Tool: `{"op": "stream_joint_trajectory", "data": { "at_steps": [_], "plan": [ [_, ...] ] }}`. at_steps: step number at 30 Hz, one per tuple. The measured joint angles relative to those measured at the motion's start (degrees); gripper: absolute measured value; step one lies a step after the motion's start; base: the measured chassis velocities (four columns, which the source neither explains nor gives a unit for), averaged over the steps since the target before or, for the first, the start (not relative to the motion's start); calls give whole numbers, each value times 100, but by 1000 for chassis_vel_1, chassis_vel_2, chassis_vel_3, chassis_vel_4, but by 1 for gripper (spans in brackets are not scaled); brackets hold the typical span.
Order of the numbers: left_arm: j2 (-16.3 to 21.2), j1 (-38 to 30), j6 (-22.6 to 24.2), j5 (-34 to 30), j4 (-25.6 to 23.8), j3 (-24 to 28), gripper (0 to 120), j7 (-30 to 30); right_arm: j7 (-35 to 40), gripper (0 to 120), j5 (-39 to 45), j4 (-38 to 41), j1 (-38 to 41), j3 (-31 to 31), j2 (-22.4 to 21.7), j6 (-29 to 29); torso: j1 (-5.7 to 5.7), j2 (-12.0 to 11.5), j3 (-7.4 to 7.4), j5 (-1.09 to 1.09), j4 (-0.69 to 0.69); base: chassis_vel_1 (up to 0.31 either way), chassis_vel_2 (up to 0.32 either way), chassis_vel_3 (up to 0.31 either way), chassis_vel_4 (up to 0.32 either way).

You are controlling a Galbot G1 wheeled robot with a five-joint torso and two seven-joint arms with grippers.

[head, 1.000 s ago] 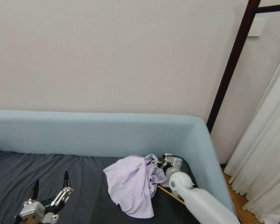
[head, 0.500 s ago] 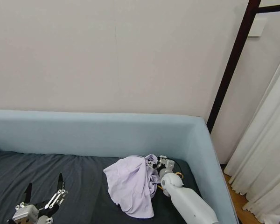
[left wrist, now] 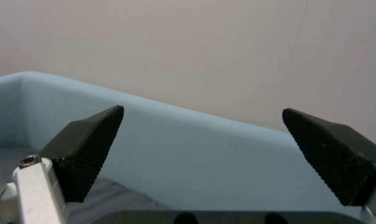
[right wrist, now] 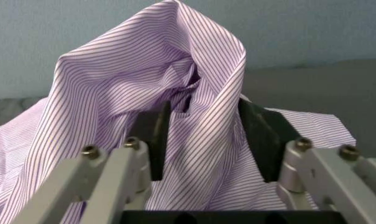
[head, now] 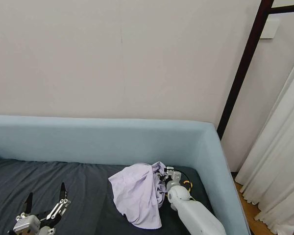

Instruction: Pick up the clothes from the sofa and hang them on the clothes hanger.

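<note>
— Jaws first: what are the right jaws doing?
— Closing on a raised fold of the purple striped shirt [right wrist: 175, 70] between both pads (the fabric is bunching above them).
— Where is the shirt [head: 137, 193] lying?
— Crumpled on the sofa [head: 112, 139] seat, at six o'clock in the head view.
— And the left jaws?
— Hovering spread wide apart at eight o'clock.

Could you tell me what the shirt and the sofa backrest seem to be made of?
Striped shirt: thin woven cotton or blend, matte; fine purple stripes, soft creases where the right gripper closes on it. Sofa backrest: smooth pale-blue upholstery, perhaps faux leather; no weave visible.
</note>
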Motion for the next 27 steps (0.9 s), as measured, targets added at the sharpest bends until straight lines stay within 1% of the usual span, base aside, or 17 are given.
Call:
{"op": "stream_joint_trajectory", "data": {
  "at_steps": [4,5,9,10,11,15,18,19,22,23,26,27],
  "plan": [
    [31,-36,0,-18,32,-8,100,-23,-58,25,-94,-64,-1,27,10,107,0,0,0,0,0,0,0,0,0],
    [31,-36,0,-18,32,-8,100,-23,-58,25,-94,-64,-1,27,10,107,0,0,0,0,0,0,0,0,0],
    [38,-79,1,-23,78,12,100,-43,-71,7,-175,-50,-18,8,-24,169,0,0,0,0,-1,0,0,0,0],
    [38,-79,1,-23,78,12,100,-43,-71,7,-175,-50,-18,8,-24,169,0,0,0,0,-1,0,0,0,0],
    [38,-90,1,-23,90,20,100,-49,-74,1,-184,-21,-29,-9,-36,193,0,0,0,0,-1,0,0,0,0],
    [46,-108,1,-28,117,30,100,-73,-118,0,-208,86,-62,-55,-69,303,0,0,0,0,0,0,0,0,0],
    [79,-128,-2,-45,144,29,100,-119,-204,0,-363,408,-126,-179,-198,555,0,0,0,1,0,0,0,0,0],
    [79,-128,-2,-45,144,29,100,-119,-204,0,-363,408,-126,-179,-198,555,0,0,0,1,0,0,0,0,0],
    [100,-145,-19,-72,164,26,100,-151,-374,0,-857,735,-145,-306,-410,1054,0,0,0,1,0,0,0,0,0],
    [100,-145,-19,-72,164,26,100,-151,-374,0,-857,735,-145,-306,-410,1054,0,0,0,1,0,0,0,0,0],
    [108,-167,-50,-106,194,26,100,-165,-429,0,-979,1179,-115,-405,-651,1358,0,0,0,1,-1,0,0,0,0],
    [108,-167,-50,-106,194,26,100,-165,-429,0,-979,1179,-115,-405,-651,1358,0,0,0,1,-1,0,0,0,0]
  ]
}}
